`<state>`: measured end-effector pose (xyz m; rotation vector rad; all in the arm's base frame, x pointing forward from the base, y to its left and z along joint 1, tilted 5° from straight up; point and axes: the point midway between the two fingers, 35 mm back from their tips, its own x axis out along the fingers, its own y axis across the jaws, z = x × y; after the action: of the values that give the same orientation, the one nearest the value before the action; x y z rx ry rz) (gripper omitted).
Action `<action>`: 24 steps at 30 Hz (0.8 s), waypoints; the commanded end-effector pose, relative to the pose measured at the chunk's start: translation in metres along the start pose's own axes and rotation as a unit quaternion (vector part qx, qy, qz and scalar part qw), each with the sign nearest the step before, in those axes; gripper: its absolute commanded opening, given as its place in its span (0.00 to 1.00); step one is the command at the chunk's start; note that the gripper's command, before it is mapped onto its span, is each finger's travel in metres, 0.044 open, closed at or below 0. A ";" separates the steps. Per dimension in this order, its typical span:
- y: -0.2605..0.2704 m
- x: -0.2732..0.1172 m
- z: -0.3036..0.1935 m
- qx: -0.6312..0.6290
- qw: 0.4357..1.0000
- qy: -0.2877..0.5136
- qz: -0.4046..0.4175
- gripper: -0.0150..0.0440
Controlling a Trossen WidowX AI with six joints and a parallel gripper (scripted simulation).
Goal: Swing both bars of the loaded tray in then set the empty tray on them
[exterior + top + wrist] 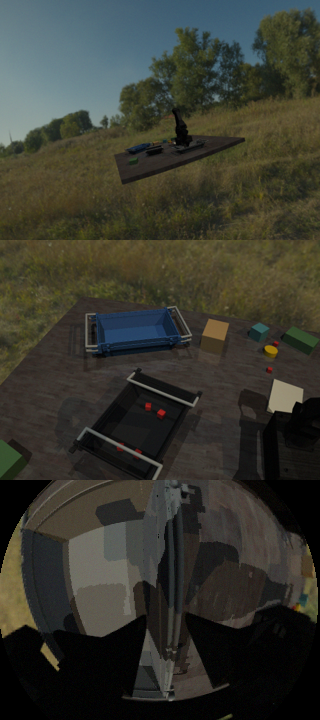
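Observation:
The loaded black tray (168, 388) (154, 150) holds red blocks (161, 413) on its floor. Its rear bar (160, 392) and front bar (111, 441) both lie in across its top. The empty grey tray (192, 148) (45, 575) stands beside the arm's base, with light bars out at its ends. My gripper (166, 618) is part-way open, with its fingertips on either side of the grey tray's long wall. Whether either finger touches the wall cannot be told. The gripper is outside the top view and not distinct in the exterior view.
A blue tray (134, 334) with bars out stands at the back. An orange block (214, 335), teal cube (259, 332), green block (300, 340), yellow disc (270, 351) and cream slab (285, 396) lie to its right. Another green block (9, 457) (133, 161) lies front left.

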<state>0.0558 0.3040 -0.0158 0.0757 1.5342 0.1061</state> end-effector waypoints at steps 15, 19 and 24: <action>-0.001 0.002 0.001 0.001 1.000 -0.002 -0.003 0.41; -0.001 0.002 0.001 0.001 1.000 -0.002 -0.003 0.36; -0.001 0.002 0.001 0.001 1.000 -0.002 -0.003 0.31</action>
<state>0.0561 0.3060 -0.0156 0.0828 1.5323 0.1132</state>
